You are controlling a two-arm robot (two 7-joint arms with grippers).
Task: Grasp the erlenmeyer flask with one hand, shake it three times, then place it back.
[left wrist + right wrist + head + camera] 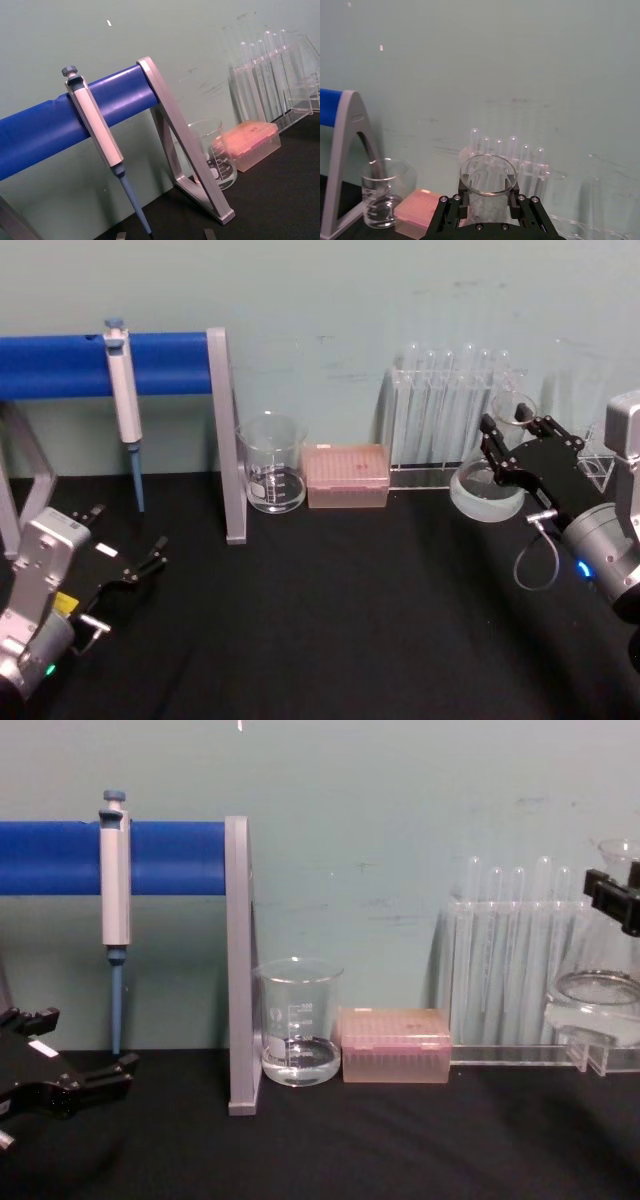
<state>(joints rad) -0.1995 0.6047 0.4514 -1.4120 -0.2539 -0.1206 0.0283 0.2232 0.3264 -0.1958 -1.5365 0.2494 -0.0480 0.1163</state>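
Erlenmeyer flask [487, 492]: neck pinched by the right end effector [513, 430], judged clear of the bench [350, 620], far right before the test tube rack [440, 410]. Long axis near upright, base hanging below the grip. Left end effector [128, 530]: spread, low left, well apart.

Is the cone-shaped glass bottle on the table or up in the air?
Up in the air: the right gripper clamps the erlenmeyer flask by its neck, its base clear of the table.

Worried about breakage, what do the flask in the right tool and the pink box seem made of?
Erlenmeyer flask, held by the right tool: clear, glossy, likely glass; the background shows through. Pink box: translucent, duller, probably plastic.
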